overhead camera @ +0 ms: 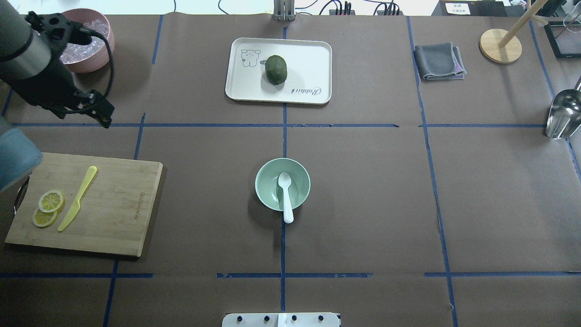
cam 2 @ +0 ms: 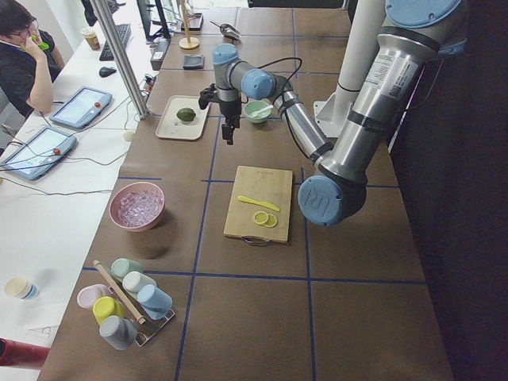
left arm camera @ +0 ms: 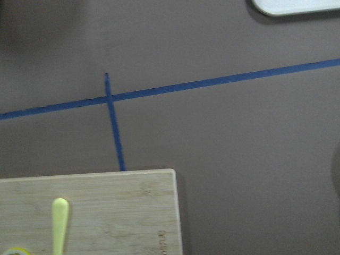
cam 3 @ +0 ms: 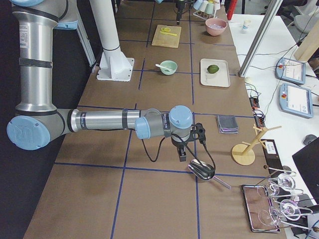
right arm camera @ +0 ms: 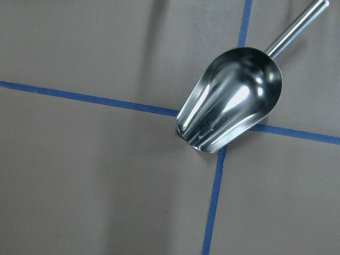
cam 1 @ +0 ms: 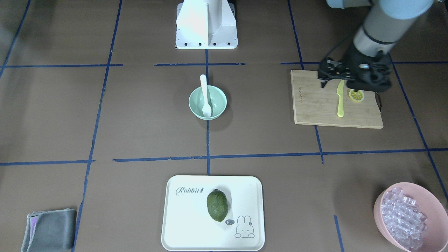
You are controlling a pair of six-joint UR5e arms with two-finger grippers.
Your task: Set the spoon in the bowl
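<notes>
The white plastic spoon (cam 1: 205, 98) lies in the mint-green bowl (cam 1: 218, 105) at the table's middle. Its scoop rests inside and its handle sticks out over the rim toward the robot. It shows the same in the overhead view, spoon (overhead camera: 286, 195) in bowl (overhead camera: 267, 185). My left gripper (cam 1: 336, 84) hangs empty near the cutting board's edge away from the robot, far from the bowl, and its jaws look open; it also shows in the overhead view (overhead camera: 102, 113). My right gripper (cam 3: 182, 154) is far off by a metal scoop; I cannot tell whether it is open or shut.
A bamboo cutting board (cam 1: 315, 108) holds a yellow knife (cam 1: 340, 99) and lemon slices (cam 1: 356, 95). A white tray (cam 1: 182, 224) carries an avocado (cam 1: 217, 205). A pink bowl of clear cubes (cam 1: 381, 217), a grey cloth (cam 1: 49, 229) and a metal scoop (right arm camera: 231, 101) lie around.
</notes>
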